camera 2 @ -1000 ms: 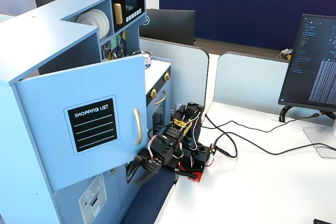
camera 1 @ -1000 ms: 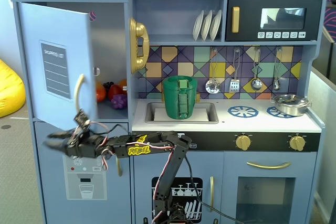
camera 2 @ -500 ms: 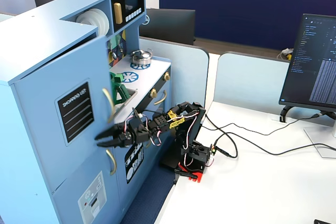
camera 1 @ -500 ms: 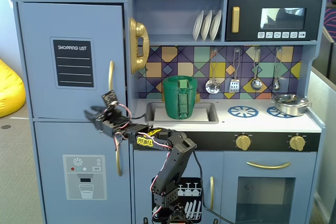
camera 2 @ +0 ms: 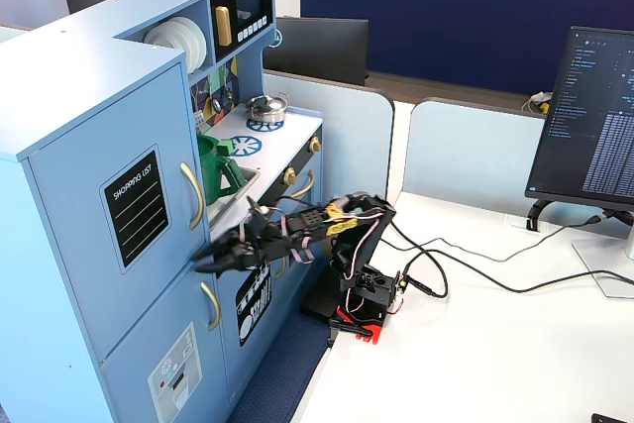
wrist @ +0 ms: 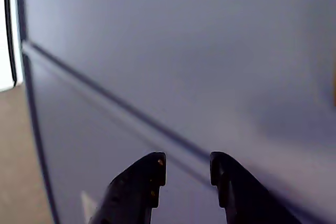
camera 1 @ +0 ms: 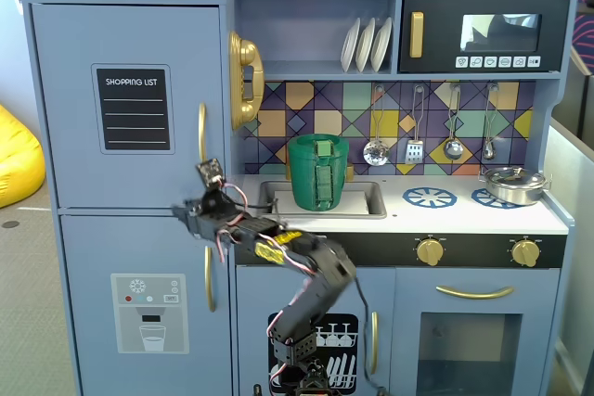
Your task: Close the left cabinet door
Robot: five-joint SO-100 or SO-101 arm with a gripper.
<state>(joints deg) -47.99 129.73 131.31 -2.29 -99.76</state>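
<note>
The left cabinet door (camera 1: 130, 44) is a light-blue panel with a black "SHOPPING LIST" chalkboard (camera 1: 135, 108) and a curved gold handle (camera 1: 201, 132). It lies flush with the cabinet front in both fixed views, the other showing it at the left (camera 2: 89, 160). My gripper (camera 1: 181, 213) reaches in below the handle, at the seam between this door and the lower door. It also shows in the other fixed view (camera 2: 201, 264). In the wrist view the gripper (wrist: 188, 162) is open and empty, its black fingertips (wrist: 152, 169) close against the blue panel (wrist: 184, 51).
The lower door with the ice dispenser graphic (camera 1: 148, 312) is directly beneath. A gold toy phone (camera 1: 245, 81), a green pot (camera 1: 318, 172) in the sink and the black microwave (camera 1: 483, 34) are to the right. A monitor (camera 2: 594, 116) and cables (camera 2: 475, 274) are on the white table.
</note>
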